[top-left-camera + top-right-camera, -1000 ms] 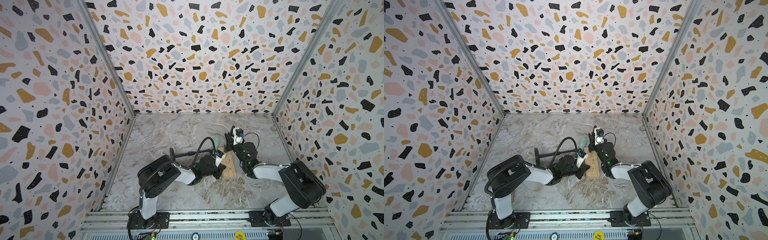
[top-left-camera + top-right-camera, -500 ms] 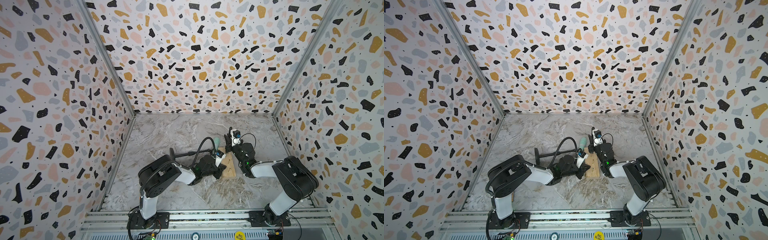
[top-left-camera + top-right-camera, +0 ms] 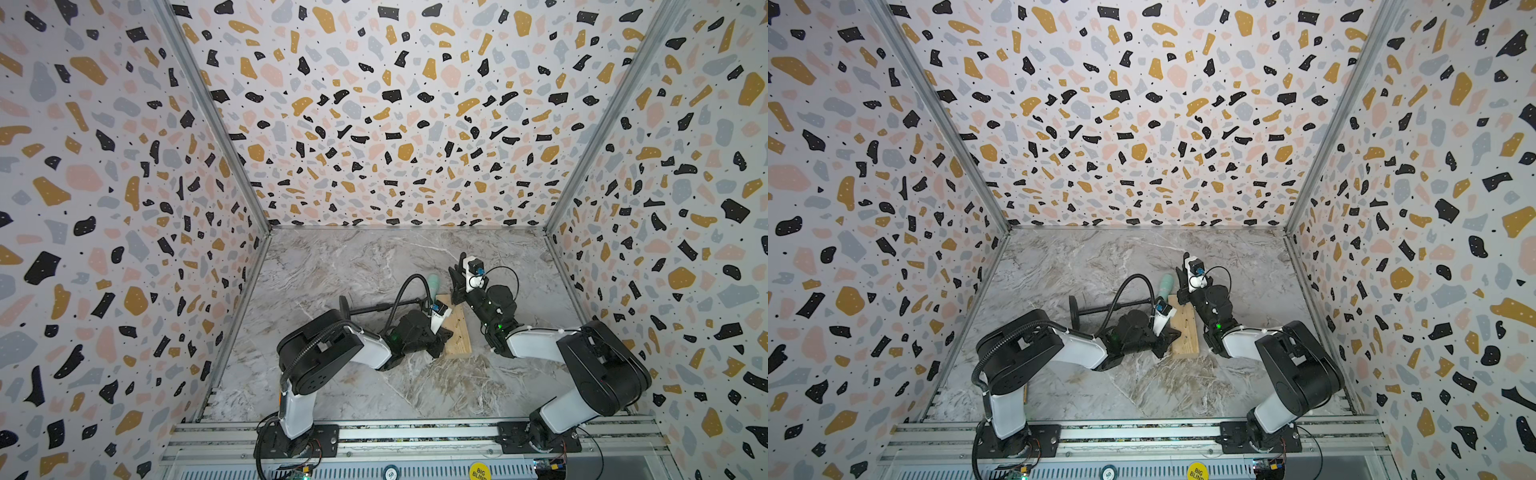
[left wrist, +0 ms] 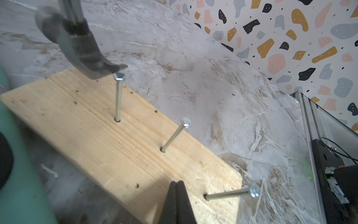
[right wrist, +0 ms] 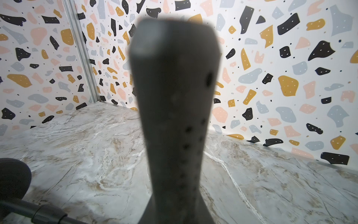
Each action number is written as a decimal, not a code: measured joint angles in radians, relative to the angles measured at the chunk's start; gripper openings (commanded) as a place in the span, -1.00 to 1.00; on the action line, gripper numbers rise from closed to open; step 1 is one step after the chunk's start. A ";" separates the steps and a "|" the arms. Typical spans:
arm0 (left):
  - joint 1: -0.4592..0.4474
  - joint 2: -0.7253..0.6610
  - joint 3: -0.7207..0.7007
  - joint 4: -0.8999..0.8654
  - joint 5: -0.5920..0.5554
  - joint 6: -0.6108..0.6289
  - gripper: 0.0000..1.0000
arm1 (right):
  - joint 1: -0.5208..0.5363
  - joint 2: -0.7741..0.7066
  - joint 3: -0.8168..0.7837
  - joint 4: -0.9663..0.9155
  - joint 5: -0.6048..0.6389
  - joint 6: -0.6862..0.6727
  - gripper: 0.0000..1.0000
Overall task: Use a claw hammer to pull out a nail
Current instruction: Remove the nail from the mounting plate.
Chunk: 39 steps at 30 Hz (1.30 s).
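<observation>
1. Location. In a top view the block (image 3: 457, 332) lies low centre of frame on the desk (image 3: 353, 257). The hammer (image 4: 77, 48) stands over the block's upper end. The right claw (image 3: 456, 284) is clamped on its handle.
2. Seating. The head of the upright nail (image 4: 118, 97) shows just below the hammer's fork, not above it. Whether the shank sits in the slot cannot be told. Levering from here would likely slip off.
3. Hold-down. The left claw (image 4: 175, 186), closed and empty, bears on the block at one spot, toward its lower end in frame. A hard pull could lift or swing the block.
4. Bending. The nail stands long out of the wood. A sideways load could bend it like the two leaning nails (image 4: 175, 136).
5. Clearance. The mint tool (image 3: 433, 284) lies just beside the block's upper end, so a rocking hammer head could strike it.
</observation>
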 measured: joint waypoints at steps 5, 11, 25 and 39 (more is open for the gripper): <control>0.000 0.000 0.000 0.000 0.000 0.000 -1.00 | 0.000 -0.013 -0.011 -0.010 0.000 -0.017 -1.00; 0.000 0.010 0.009 0.005 0.007 0.000 -1.00 | 0.001 -0.002 -0.020 -0.005 0.002 -0.032 -1.00; 0.000 0.016 0.016 0.005 0.014 0.000 -1.00 | 0.003 0.034 0.009 -0.086 -0.021 -0.031 -1.00; 0.000 0.017 0.018 0.005 0.018 -0.008 -1.00 | 0.019 -0.055 -0.016 -0.154 0.002 -0.043 -1.00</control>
